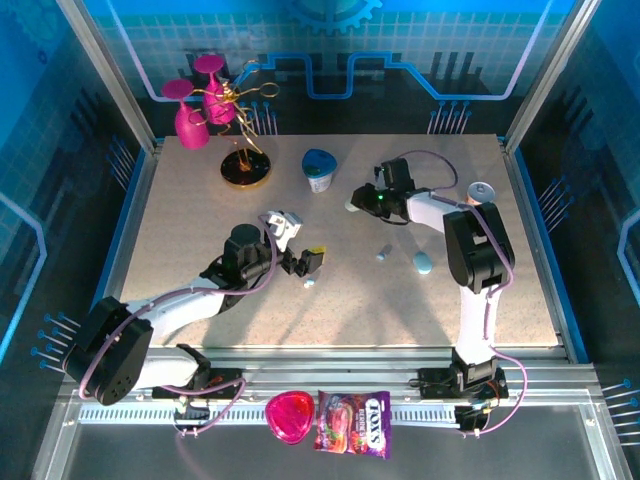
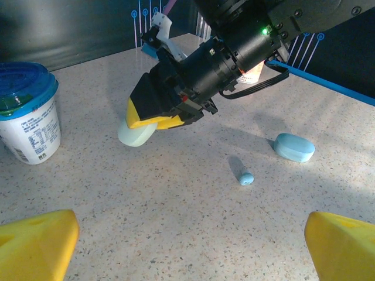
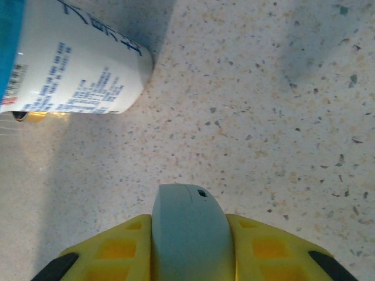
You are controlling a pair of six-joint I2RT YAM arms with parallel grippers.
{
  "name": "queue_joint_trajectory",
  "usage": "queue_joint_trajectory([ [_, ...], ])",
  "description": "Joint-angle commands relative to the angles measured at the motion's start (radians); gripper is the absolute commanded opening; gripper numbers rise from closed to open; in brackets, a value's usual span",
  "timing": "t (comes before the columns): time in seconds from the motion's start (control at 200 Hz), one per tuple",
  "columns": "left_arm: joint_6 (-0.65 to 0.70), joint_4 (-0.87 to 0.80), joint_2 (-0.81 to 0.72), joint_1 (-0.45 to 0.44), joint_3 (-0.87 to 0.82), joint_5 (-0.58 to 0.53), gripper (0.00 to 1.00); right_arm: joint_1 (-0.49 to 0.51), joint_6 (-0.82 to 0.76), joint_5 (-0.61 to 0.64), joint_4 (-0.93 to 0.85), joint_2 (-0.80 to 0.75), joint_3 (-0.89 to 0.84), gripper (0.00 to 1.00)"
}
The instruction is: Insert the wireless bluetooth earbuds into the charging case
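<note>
Right hand (image 3: 188, 249) pinches case (image 3: 186, 211) down by table (image 3: 263, 117), likely steadying it. Left hand (image 2: 188, 246) wide, facing loose earbud (image 2: 246, 178), probably for pickup.

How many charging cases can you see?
2. One case is clamped in the right pincer near the yogurt cup; the other case lies loose on the table. More may be hidden.

Speckled matt table (image 3: 275, 117), smooth plastic case (image 3: 187, 231) (satiny)
</note>
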Motion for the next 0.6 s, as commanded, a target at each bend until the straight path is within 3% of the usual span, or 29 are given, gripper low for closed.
queue_joint_trajectory([
  [0.0,-0.016,0.01,0.004,-0.01,0.023,-0.008,0.99,-0.004,-0.042,0.033,-0.052,0.019,0.046,0.27],
  [0.595,-0.037,0.009,0.001,-0.009,0.034,-0.001,0.99,-0.014,-0.114,0.05,-0.152,0.063,0.083,0.34],
])
